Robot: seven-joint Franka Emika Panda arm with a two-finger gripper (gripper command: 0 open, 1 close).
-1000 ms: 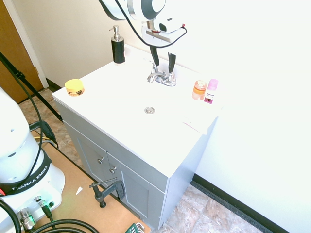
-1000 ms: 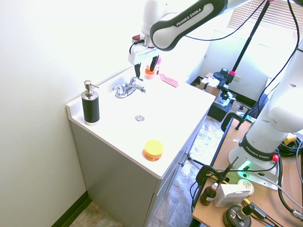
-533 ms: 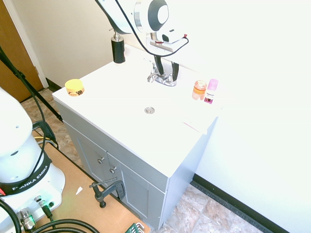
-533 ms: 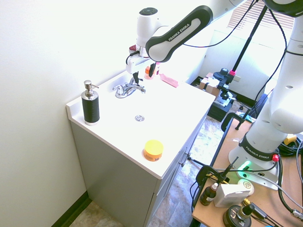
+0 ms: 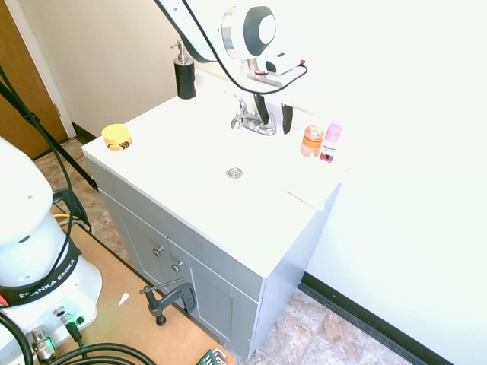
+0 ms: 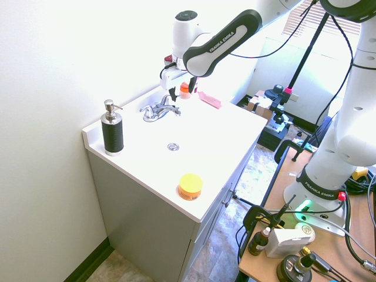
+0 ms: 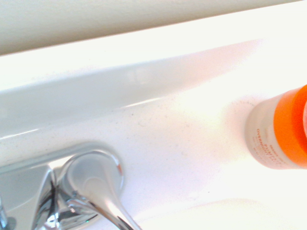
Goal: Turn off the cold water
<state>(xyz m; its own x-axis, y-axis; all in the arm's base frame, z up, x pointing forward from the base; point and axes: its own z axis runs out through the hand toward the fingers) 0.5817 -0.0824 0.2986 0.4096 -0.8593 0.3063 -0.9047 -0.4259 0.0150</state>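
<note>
At the lower left of the wrist view we have the right-end lever (image 7: 108, 199) close up, at one end of the faucet (image 5: 256, 123); we expect smooth chrome that slips under a pinch, light to swing but firmly seated, best pushed sideways near its free tip. At the upper centre of the first exterior view, our gripper (image 5: 274, 120) has its two fingers spread wide, nothing held, over that end. Counting outward: one faucet with two levers, one drain (image 5: 234, 173), two small containers to the right, orange-banded (image 5: 312, 141) and pink-capped (image 5: 331, 143), one yellow-lidded jar (image 5: 116, 137) at left, and one black soap pump (image 5: 185, 78) at upper left.
</note>
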